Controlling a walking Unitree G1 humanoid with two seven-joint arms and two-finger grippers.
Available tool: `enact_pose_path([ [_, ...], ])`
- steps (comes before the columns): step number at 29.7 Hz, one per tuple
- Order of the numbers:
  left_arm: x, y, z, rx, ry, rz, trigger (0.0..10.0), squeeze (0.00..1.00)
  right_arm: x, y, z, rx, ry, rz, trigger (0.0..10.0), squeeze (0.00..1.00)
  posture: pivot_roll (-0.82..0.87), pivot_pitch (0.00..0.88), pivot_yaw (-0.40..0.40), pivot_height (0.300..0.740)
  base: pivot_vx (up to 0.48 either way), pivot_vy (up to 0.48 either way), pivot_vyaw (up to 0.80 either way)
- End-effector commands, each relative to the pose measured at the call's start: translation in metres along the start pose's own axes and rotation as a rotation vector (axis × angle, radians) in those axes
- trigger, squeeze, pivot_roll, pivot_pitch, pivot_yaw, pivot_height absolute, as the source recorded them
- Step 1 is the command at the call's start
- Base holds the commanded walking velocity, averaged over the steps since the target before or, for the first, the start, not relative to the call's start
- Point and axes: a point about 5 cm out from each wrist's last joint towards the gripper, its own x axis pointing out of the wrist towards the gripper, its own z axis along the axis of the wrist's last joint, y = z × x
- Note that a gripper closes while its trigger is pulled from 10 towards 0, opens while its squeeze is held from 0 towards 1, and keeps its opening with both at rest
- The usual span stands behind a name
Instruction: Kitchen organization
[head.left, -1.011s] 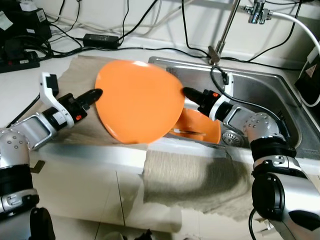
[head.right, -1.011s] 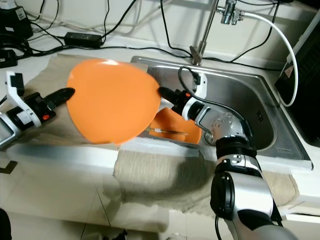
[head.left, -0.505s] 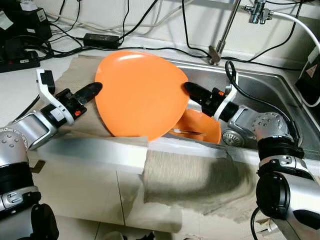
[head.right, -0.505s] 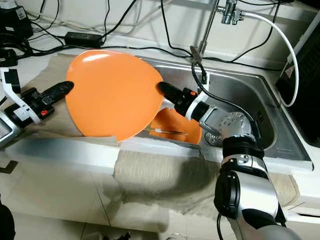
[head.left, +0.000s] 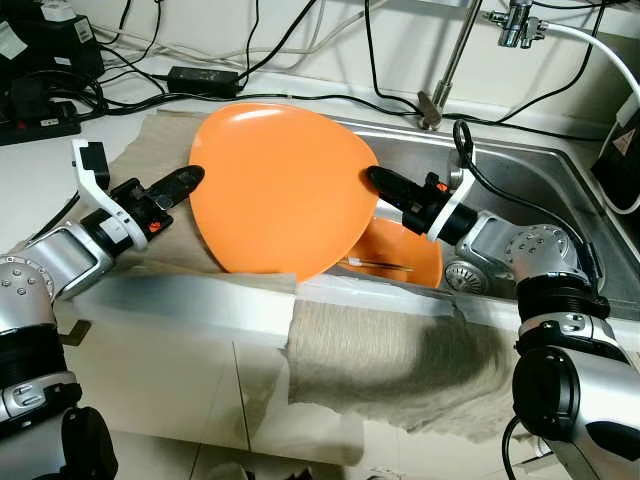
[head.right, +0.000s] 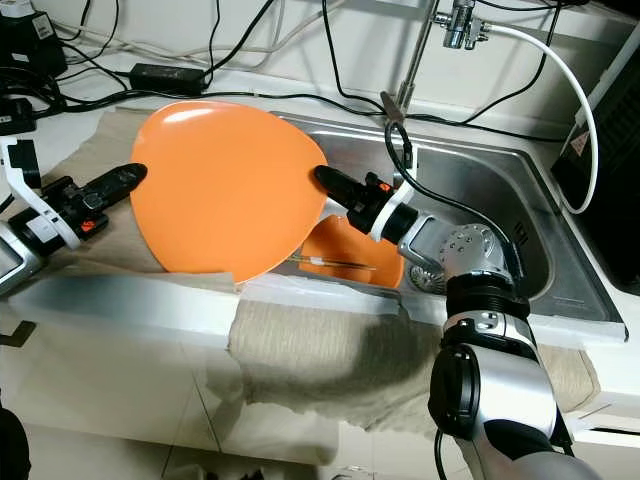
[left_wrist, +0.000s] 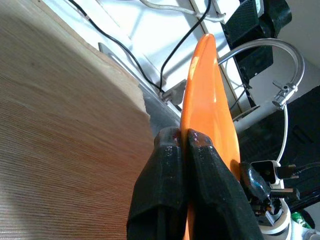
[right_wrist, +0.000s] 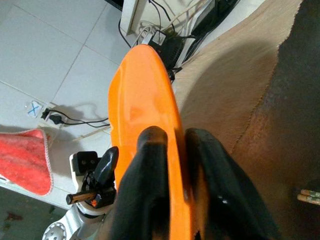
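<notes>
A big orange plate (head.left: 275, 190) is held tilted above the counter's front edge, between the beige mat and the sink. My left gripper (head.left: 190, 176) is shut on its left rim, and the left wrist view shows both fingers (left_wrist: 172, 165) pinching the plate's edge (left_wrist: 202, 100). My right gripper (head.left: 372, 178) is shut on the opposite rim, its fingers (right_wrist: 150, 165) straddling the plate (right_wrist: 145, 100). A second orange dish (head.left: 405, 252) lies in the sink with chopsticks (head.left: 375, 264) across it.
The steel sink (head.left: 530, 190) sits right of the plate, with a tap (head.left: 455, 50) behind it. A beige mat (head.left: 160, 150) covers the counter on the left. A towel (head.left: 390, 360) hangs over the counter's front edge. Cables and a power brick (head.left: 205, 80) lie along the back.
The plate was raised and tipped more upright between the first two moments; both grippers rose with it. Since half a second ago almost nothing has moved.
</notes>
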Motion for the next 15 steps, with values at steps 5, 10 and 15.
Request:
enact_pose_path([
  [5, 0.005, -0.009, 0.008, 0.008, -0.020, -0.051, 0.0, 0.00, -0.003, 0.005, -0.001, 0.005, -0.007, 0.067, 0.0, 0.00, -0.03, 0.000, -0.067, 0.740, 0.000, 0.000, 0.00],
  [10, 0.006, -0.011, 0.007, 0.012, -0.012, -0.054, 0.0, 0.00, -0.003, 0.004, -0.005, 0.002, 0.012, 0.069, 0.0, 0.00, -0.03, 0.000, -0.064, 0.740, 0.000, 0.000, 0.00],
  [15, 0.007, -0.012, 0.006, 0.021, -0.001, -0.056, 0.0, 0.00, -0.003, 0.003, -0.009, -0.016, 0.033, 0.063, 0.0, 0.00, -0.04, 0.000, -0.061, 0.740, 0.000, 0.000, 0.00],
])
